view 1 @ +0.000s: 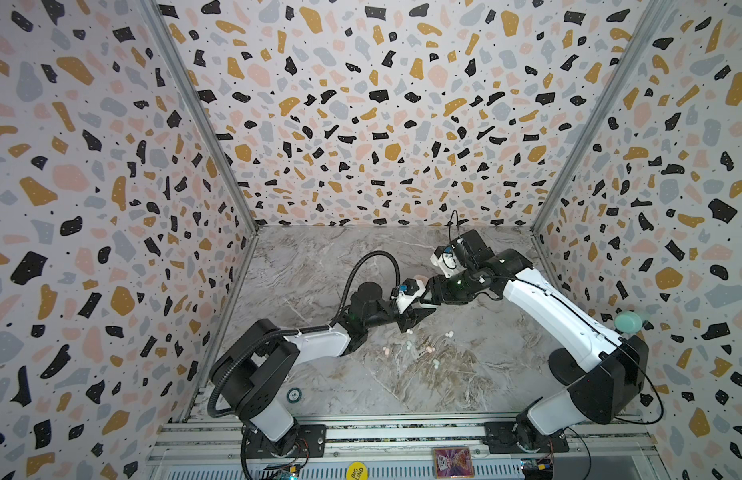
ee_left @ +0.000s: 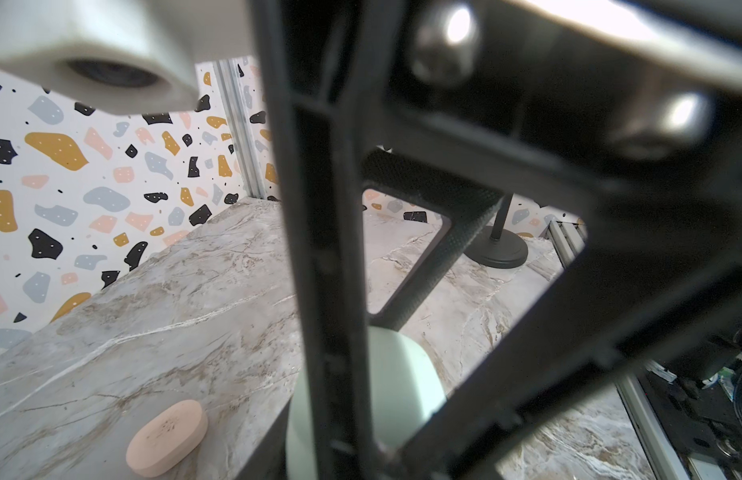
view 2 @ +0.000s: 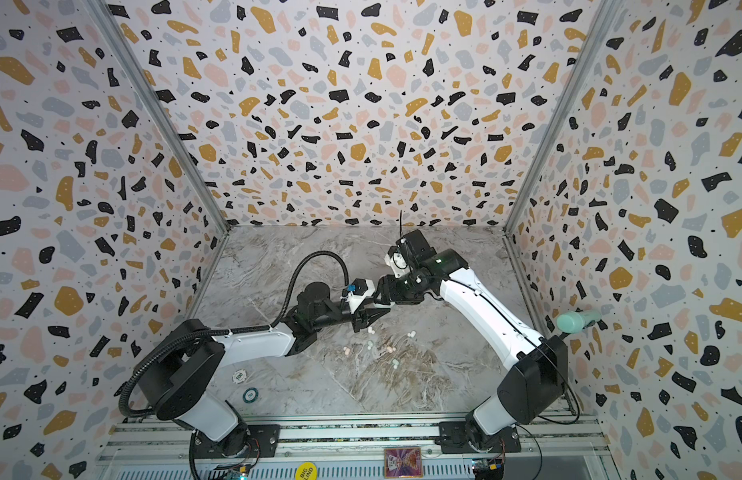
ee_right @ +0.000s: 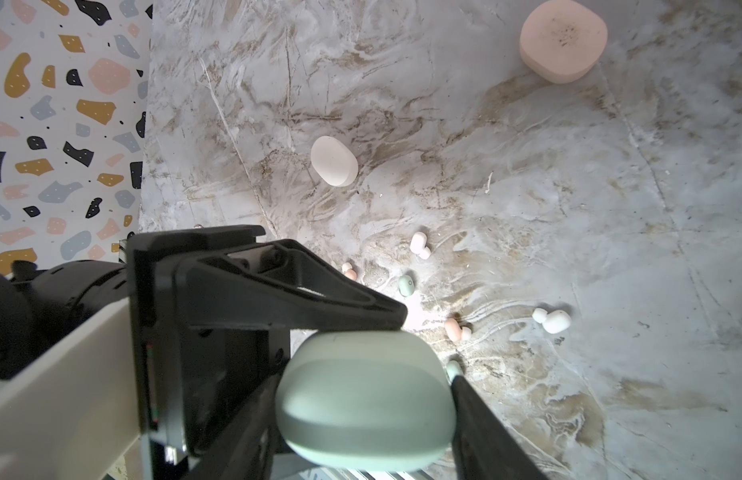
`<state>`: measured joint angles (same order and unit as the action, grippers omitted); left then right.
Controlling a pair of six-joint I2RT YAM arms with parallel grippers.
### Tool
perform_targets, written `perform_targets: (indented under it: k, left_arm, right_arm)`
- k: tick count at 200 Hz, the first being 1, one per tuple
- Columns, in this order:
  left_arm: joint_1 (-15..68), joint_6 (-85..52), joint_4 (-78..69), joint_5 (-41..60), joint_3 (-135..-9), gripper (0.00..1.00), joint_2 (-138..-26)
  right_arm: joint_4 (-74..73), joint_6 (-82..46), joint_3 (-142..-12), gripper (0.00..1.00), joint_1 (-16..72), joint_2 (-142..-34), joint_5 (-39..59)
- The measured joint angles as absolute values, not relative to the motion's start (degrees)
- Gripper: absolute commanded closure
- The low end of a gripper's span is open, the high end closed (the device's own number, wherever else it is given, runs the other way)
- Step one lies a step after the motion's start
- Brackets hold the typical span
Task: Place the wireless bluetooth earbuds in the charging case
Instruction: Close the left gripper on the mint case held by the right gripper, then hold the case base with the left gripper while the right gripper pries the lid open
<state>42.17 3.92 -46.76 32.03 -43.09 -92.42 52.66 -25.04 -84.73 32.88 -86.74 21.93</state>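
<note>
Mint case [ee_right: 363, 399]: lid down, clamped in the right hand [ee_right: 366, 384], held above the counter [ee_right: 610, 208]
Left hand [view 1: 427, 312]: one finger [ee_right: 377, 311] touches the mint case's edge; whether it grips, I cannot tell
Pink case [ee_right: 562, 39], white case [ee_right: 334, 160]: shut, lying on the counter, well apart
Earbuds [ee_right: 406, 285]: six, loose on the counter, outside every case
In the way: both hands crowd together above the earbuds

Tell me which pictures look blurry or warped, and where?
Left wrist view: the nearby bolts are blurred and glaring. Right wrist view: the close mint case is soft, the earbuds sharp. In both top views the wide lens splays the walls.
</note>
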Motion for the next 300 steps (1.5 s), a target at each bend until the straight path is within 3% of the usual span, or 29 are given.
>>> perform_targets:
  k: [128, 222, 300]
  left_arm:
    - [42.2, 5.3, -46.4, 31.2, -42.6, 0.65, -91.6]
    - [42.2, 3.0, -48.4, 31.0, -41.6, 0.68, -91.5]
    - [42.2, -7.0, -53.3, 35.6, -35.8, 0.68, -87.5]
  right_arm:
    - [52.3, -25.3, -84.7, 0.47, 32.9, -86.7, 22.8]
    - [51.8, -25.9, -84.6, 0.18, 32.4, -86.5, 23.7]
    - [52.0, -18.7, -82.7, 0.11, 27.4, -78.0, 24.6]
